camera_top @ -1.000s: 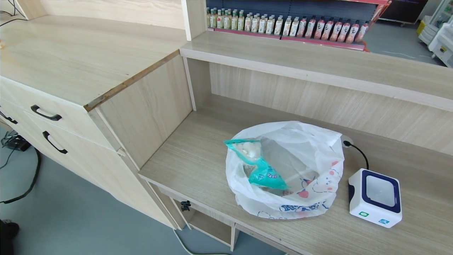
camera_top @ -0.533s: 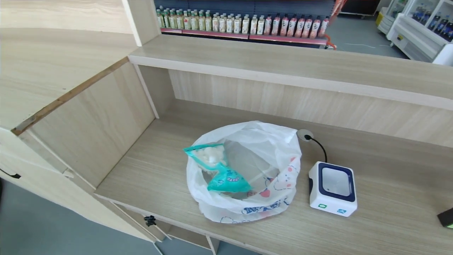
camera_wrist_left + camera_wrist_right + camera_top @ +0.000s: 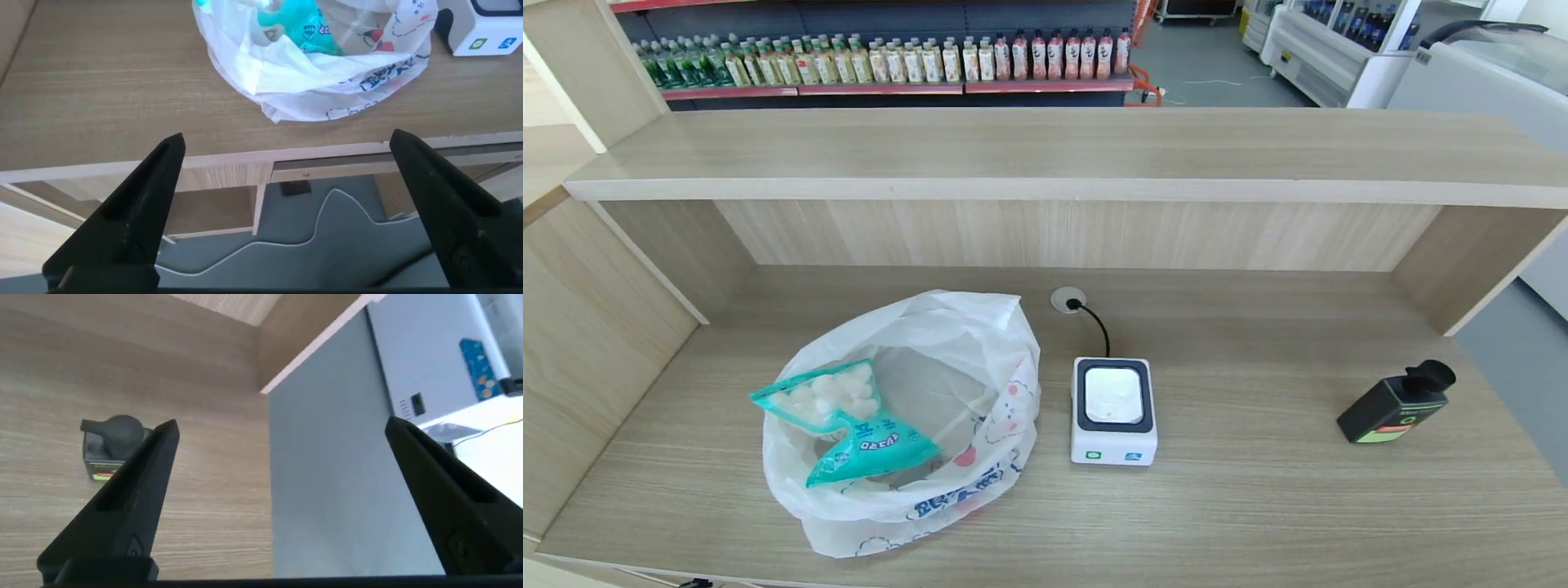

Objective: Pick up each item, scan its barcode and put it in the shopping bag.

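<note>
A white shopping bag (image 3: pixel 915 408) stands open on the left of the wooden counter (image 3: pixel 1258 506), with a teal snack packet (image 3: pixel 849 425) leaning inside it. Right of the bag sits a white and navy barcode scanner (image 3: pixel 1113 411), its window facing up. A black bottle (image 3: pixel 1395 402) with a black cap lies at the far right of the counter. My left gripper (image 3: pixel 286 212) hangs open off the counter's front edge, short of the bag (image 3: pixel 310 57). My right gripper (image 3: pixel 278 498) is open beyond the counter's right end, with the black bottle (image 3: pixel 110 445) off to one side.
A raised shelf (image 3: pixel 1045 155) runs along the back of the counter, with side walls at both ends. The scanner's black cable (image 3: pixel 1094 322) runs to a grommet behind it. Store shelves of bottles (image 3: pixel 890 61) stand far behind. Grey floor (image 3: pixel 343 474) lies past the counter's right end.
The head camera has swung to the right, so the bag and scanner shifted left in view and the black bottle came fully into sight. The things themselves have not moved.
</note>
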Tool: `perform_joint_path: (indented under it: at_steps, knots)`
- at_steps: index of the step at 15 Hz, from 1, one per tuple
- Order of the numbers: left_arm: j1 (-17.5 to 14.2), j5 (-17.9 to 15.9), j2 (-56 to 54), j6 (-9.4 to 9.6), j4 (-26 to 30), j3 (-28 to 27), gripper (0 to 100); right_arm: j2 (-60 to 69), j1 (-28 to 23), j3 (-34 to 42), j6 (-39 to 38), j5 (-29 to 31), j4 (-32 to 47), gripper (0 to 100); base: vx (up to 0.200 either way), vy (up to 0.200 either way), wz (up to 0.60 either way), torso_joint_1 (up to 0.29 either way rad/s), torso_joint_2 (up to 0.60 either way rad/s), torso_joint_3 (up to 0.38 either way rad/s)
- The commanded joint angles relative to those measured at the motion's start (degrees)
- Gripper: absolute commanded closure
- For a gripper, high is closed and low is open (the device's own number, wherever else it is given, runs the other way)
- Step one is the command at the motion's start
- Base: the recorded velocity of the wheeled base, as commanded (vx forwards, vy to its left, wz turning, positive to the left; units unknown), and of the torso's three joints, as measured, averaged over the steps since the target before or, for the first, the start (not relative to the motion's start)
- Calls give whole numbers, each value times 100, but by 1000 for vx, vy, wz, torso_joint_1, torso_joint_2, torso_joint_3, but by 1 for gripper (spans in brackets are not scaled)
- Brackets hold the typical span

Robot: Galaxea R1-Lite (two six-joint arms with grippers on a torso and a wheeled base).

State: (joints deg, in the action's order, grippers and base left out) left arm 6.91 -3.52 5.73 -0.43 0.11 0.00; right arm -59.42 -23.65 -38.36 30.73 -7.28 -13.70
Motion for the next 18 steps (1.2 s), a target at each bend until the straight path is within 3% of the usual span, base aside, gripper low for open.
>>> perform_joint_path:
  at_steps: [1, 3, 5, 18]
  knots:
    - [3, 1, -2, -1, -2, 0, 0, -747, 80, 523, -656, -2, -484, 0, 0, 0, 0, 0, 0, 0]
    - [3, 1, -2, -1, -2, 0, 0, -1002, 387, 874, -1052, -2, -748, 0, 0, 0, 0, 0, 0, 0]
    - [3, 1, -2, -1, 7, 0, 0, -984, 467, 1349, -981, -19, -976, 0, 0, 0, 0, 0, 0, 0]
    - [3, 1, -2, -1, -2, 0, 0, -1898, 440, 1323, -1298, -46, -1073, 0, 0, 0, 0, 0, 0, 0]
